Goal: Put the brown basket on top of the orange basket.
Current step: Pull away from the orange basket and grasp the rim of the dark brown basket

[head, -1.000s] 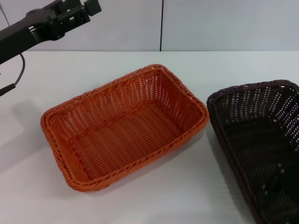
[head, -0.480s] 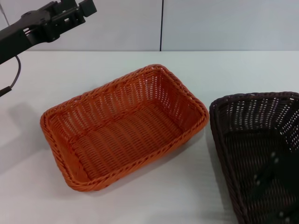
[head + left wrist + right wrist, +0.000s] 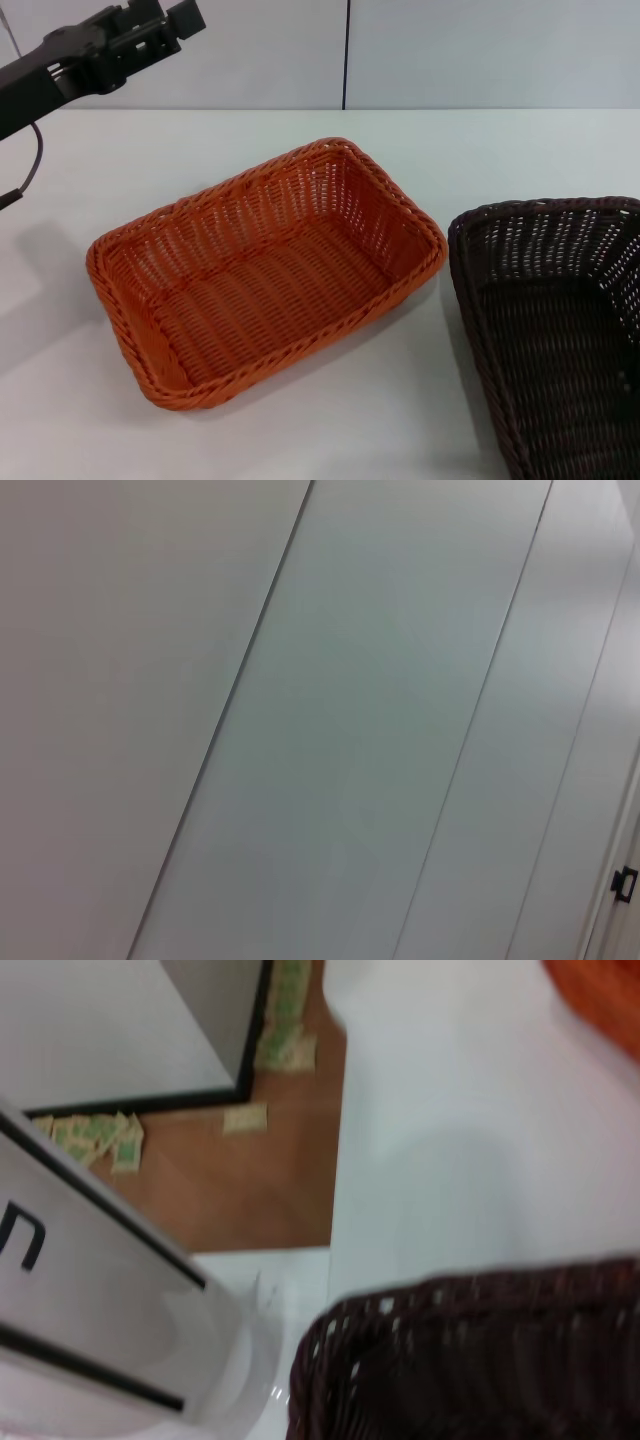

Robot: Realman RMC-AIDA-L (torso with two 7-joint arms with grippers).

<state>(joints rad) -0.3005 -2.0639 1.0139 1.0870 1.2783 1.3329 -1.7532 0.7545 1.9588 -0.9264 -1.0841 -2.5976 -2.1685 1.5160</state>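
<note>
While the orange basket [image 3: 265,275] sat mid-frame on the white table [image 3: 500,150], the brown basket [image 3: 560,330] lay at the lower right, just beside it and apart. The left gripper [image 3: 150,25] hung raised at the upper left; whether it was spread could not be told.

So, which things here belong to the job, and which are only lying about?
Belong to the job:
- brown basket, on the table, beside the orange one, not on it
- orange basket, on the table
- left gripper, raised at the far left

Only lying about:
- white table
- paper scraps on the floor
</note>
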